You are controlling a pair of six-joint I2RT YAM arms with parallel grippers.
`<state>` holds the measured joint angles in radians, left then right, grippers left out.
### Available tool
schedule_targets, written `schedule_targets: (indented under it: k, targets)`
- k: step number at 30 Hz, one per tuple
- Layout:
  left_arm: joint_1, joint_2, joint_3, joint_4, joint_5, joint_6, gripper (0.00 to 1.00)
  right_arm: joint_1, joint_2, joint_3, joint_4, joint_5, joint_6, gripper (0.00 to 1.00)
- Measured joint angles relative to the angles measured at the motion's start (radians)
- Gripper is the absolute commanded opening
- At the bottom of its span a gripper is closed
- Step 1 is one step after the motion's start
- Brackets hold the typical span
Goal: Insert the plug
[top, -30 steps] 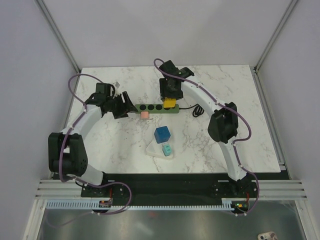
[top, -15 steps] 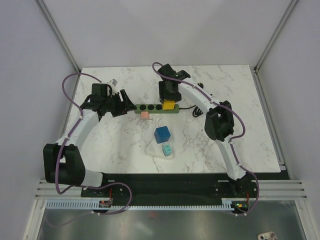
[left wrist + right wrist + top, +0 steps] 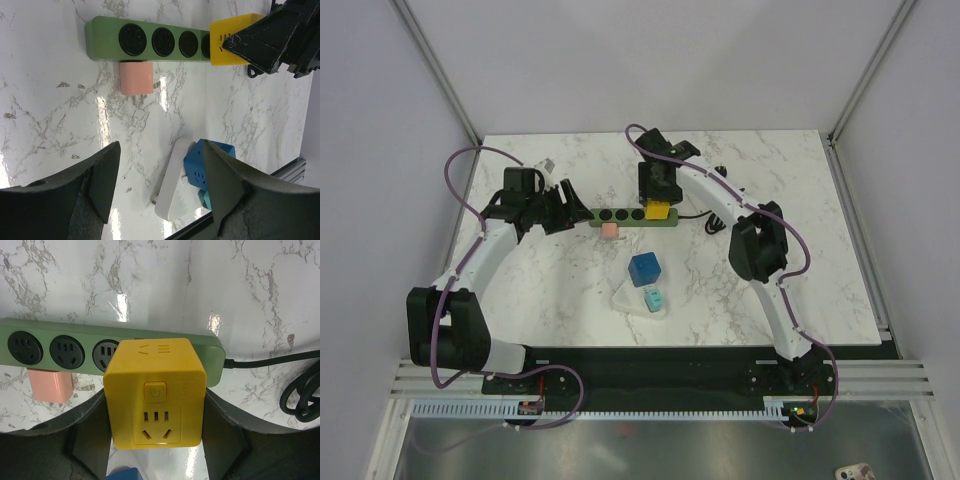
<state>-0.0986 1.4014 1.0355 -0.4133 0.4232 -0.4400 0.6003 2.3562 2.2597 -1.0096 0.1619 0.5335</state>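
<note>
**Right gripper pinches the yellow plug on the strip; left gripper hangs spread**

The right gripper is pinched on the yellow cube plug, with a dark finger pressed to each side of it in the lower half of the right wrist view. The left gripper is spread wide and holds nothing. It hangs above the counter at the left end of the green power strip, in the upper middle of the top view.

The yellow cube plug sits on the right end of the power strip and covers that part of it. Its face shows a button and a socket. Three round sockets stand bare to its left.

The cube hides its own prongs, so I cannot tell whether it is fully seated. A pink plug lies flat, touching the strip's near edge, prongs pointing away. The black cord is cut off at the right edge. A blue cube is partly hidden behind the left gripper's finger.
</note>
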Motion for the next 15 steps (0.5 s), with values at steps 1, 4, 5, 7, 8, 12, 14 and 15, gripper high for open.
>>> schedule_targets:
  k: [1, 4, 5, 7, 8, 12, 14, 15]
  targets:
    - [0.0, 0.0, -0.001, 0.0, 0.0, 0.0, 0.73, 0.002, 0.001, 0.0, 0.0, 0.004, 0.004, 0.0]
    - [0.0, -0.002, -0.003, 0.001, 0.0, 0.0, 0.73, 0.013, 0.003, 0.0, -0.001, 0.031, 0.014, 0.0]
    - [0.0, -0.003, -0.003, 0.001, -0.001, 0.0, 0.73, 0.018, 0.003, -0.001, 0.0, 0.041, 0.019, 0.0]
    - [0.0, -0.006, -0.005, 0.002, -0.002, 0.0, 0.73, 0.025, 0.004, -0.003, 0.0, 0.06, 0.027, 0.0]
    - [0.0, -0.008, -0.006, 0.002, -0.002, 0.0, 0.73, 0.027, 0.005, -0.004, 0.001, 0.066, 0.033, 0.0]
    - [0.0, -0.013, -0.008, 0.003, -0.003, 0.0, 0.73, 0.033, 0.007, -0.025, 0.016, 0.088, 0.07, 0.0]
    - [0.0, -0.015, -0.009, 0.004, -0.003, 0.0, 0.73, 0.033, 0.002, -0.037, 0.026, 0.092, 0.082, 0.0]
    - [0.0, -0.017, -0.009, 0.004, -0.003, 0.0, 0.73, 0.033, 0.0, -0.041, 0.029, 0.094, 0.086, 0.0]
